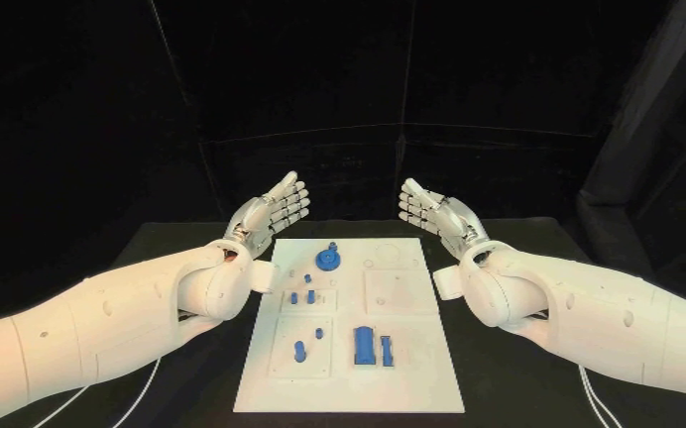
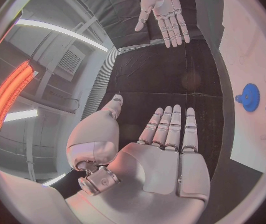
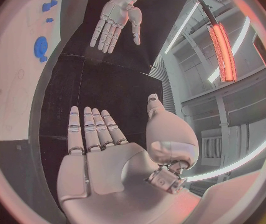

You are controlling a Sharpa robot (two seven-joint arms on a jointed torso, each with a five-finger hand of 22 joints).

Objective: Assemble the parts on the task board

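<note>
The white task board (image 1: 414,369) lies in the middle of the black table. On it sit several blue parts: a round gear-like piece (image 1: 330,259) near the far edge, small pegs (image 1: 303,296) in the middle left, and a taller block (image 1: 368,346) with a peg (image 1: 300,351) near the front. My left hand (image 1: 272,210) hovers past the board's far left corner, fingers straight and apart, holding nothing. My right hand (image 1: 433,210) mirrors it past the far right corner, also flat and empty. The left wrist view shows the gear (image 2: 250,96); the right wrist view shows it too (image 3: 41,47).
Black table (image 1: 186,240) surface surrounds the board on all sides, with dark curtains behind. White cables (image 1: 143,388) run along the table beneath both forearms.
</note>
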